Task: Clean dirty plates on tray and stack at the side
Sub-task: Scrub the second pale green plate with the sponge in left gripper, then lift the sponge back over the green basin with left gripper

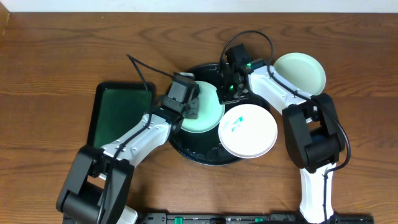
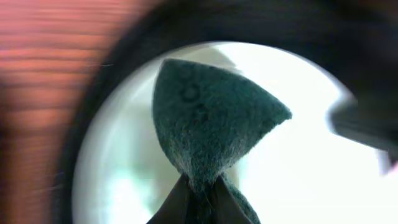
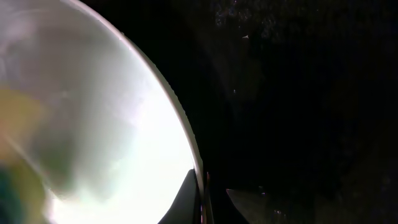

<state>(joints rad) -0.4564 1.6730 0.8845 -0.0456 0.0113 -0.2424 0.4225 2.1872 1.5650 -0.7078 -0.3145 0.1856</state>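
Note:
The black tray point(image 1: 198, 153) sits mid-table. A pale mint plate point(image 1: 208, 115) lies on it. My left gripper point(image 1: 190, 107) is shut on a dark green sponge point(image 2: 208, 121), held against this plate point(image 2: 298, 168). My right gripper point(image 1: 227, 90) is shut on the plate's far right rim point(image 3: 200, 198), with one finger inside and one outside. The plate point(image 3: 93, 124) fills the left of the right wrist view, and the tray point(image 3: 298, 93) fills the right. A white plate with a teal smear point(image 1: 247, 130) lies on the tray's right side. A third pale plate point(image 1: 300, 71) rests on the table at the back right.
A rectangular dark-green tray point(image 1: 120, 112) lies on the table left of the black tray. Both arms cross over the black tray. Black cables loop above the two wrists. The table is brown wood point(image 1: 62, 50).

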